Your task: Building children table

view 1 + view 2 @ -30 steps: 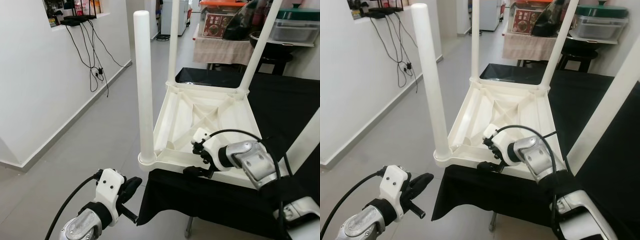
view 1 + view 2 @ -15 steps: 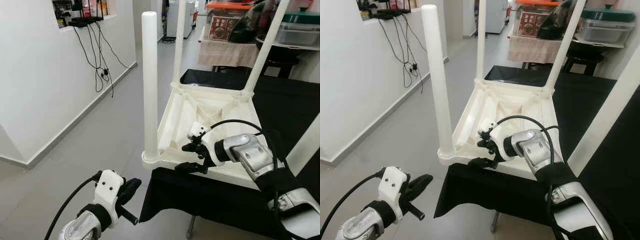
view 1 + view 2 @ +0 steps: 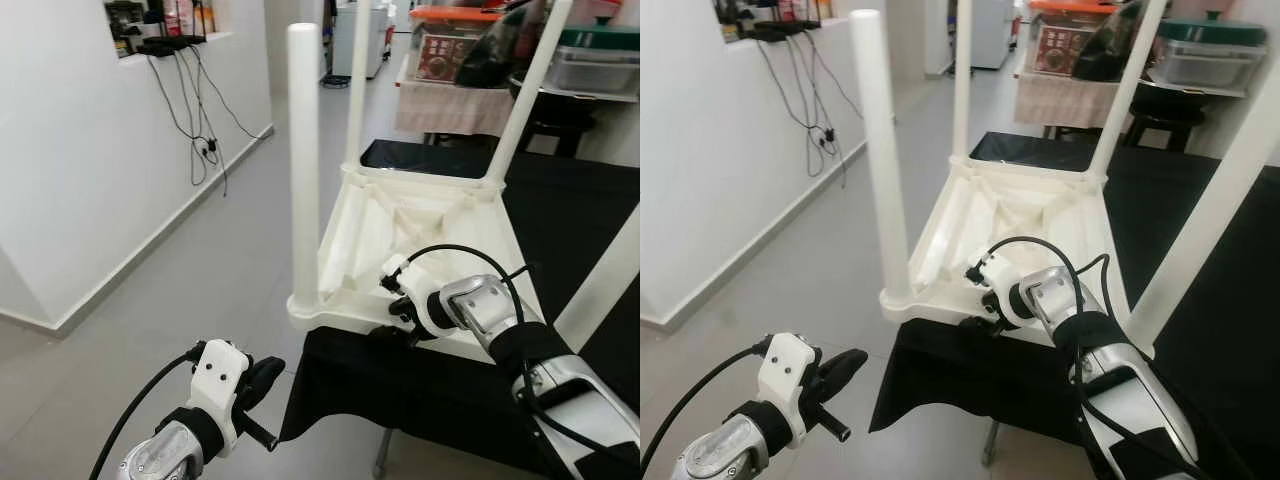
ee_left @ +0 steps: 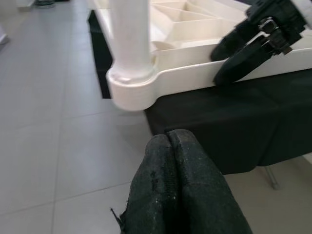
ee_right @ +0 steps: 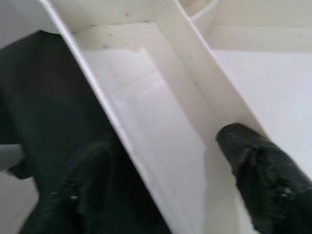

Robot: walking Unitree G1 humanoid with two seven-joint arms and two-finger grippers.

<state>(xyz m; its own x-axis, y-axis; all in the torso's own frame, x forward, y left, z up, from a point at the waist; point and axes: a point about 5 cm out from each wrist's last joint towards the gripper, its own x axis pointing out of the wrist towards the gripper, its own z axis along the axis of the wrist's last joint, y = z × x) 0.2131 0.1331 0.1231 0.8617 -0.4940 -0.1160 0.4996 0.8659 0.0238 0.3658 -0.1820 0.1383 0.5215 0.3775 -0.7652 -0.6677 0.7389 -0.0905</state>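
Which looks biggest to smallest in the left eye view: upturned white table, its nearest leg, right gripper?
1. Upturned white table, by far the largest.
2. Nearest leg, long and thin.
3. Right gripper, smallest, its jaws straddling the table's near rim.

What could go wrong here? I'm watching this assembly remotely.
The upturned white plastic children's table overhangs the black-draped work table; pulling its rim could tip it floorward. The right tool straddles only the thin rim, one finger inside, so it may slip. The shut left tool supports nothing.
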